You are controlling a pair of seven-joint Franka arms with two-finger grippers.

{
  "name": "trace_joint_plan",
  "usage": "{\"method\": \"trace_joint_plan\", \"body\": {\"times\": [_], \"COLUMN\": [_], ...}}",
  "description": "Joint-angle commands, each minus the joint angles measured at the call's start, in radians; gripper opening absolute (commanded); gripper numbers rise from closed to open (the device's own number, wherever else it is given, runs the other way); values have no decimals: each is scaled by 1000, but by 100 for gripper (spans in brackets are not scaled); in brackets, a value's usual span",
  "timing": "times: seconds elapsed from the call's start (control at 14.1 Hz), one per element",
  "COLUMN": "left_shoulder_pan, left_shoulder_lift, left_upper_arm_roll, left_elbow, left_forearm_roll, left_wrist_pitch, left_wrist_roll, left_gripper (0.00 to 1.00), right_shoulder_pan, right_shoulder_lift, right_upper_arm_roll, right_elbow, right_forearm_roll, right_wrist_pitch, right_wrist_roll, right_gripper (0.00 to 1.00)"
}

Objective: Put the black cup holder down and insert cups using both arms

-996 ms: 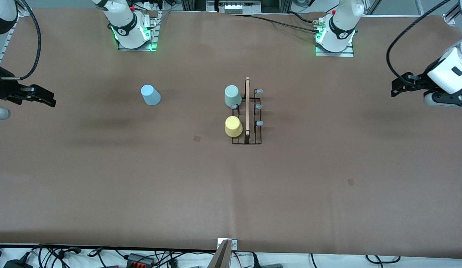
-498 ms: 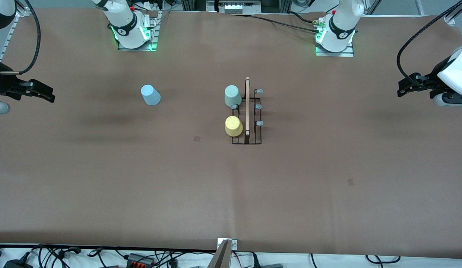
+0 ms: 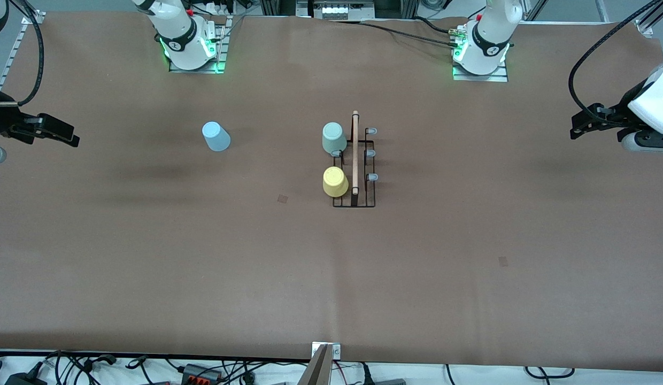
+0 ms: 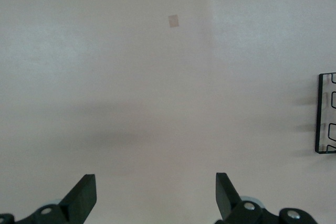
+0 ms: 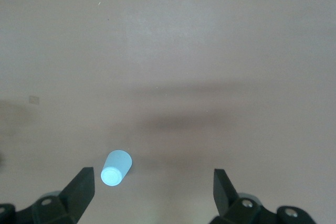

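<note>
So on my feed the black cup holder (image 3: 354, 166) sits around the middle of the brown worktop (image 3: 331, 267), a bit closer to the edge where the arm bases are bolted than to the camera-side edge, with its wooden rod handle (image 3: 355, 152) running from the base edge toward the camera edge. Two cups are upside down on its pegs, both on the side facing the right arm's end: the pale green cup (image 3: 334, 138) on the peg nearest the base edge, and the yellow cup (image 3: 335, 181) on the peg nearest the camera edge, with one bare peg (image 3: 337, 153) showing between them. The three pegs on the handle's other side are bare too. The light blue cup (image 3: 216, 136) isn't on the rack; it's standing on the worktop, well apart from the holder toward the right arm's end, roughly level with the green one. My right pincer (image 3: 64, 138) hangs over the worktop edge at the right arm's end, fingers spread wide, and its wrist cam looks down at the blue cup (image 5: 116, 168). The left pincer (image 3: 581, 124) hangs over the edge at the left arm's end, also wide apart and holding nothing, and its wrist cam just catches a corner of the holder (image 4: 325, 114).
</note>
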Motion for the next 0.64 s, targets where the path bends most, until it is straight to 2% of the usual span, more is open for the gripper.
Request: {"method": "trace_joint_plan", "body": {"times": [0.0,0.21,0.57], "left_shoulder_pan": [3,3,2], "left_shoulder_lift": [-3,-3,-3], "left_upper_arm_roll": [-3,-5,-8], "left_elbow": [15,16,15], "left_forearm_roll": [-11,-11,-9], "left_wrist_pitch": [-17,-16,-11], "left_wrist_roll": [-3,-2,-2], "left_gripper": [100,100,100], "right_shoulder_pan": [-7,-1,20], "right_shoulder_lift": [-10,-10,-10], "right_upper_arm_roll": [4,15,16], "right_elbow": [-10,-4,-4], "right_forearm_roll": [15,-28,-42], "right_wrist_pitch": [7,1,1], "right_wrist_roll": [-22,-14,-5], "right_gripper": [100,100,100]}}
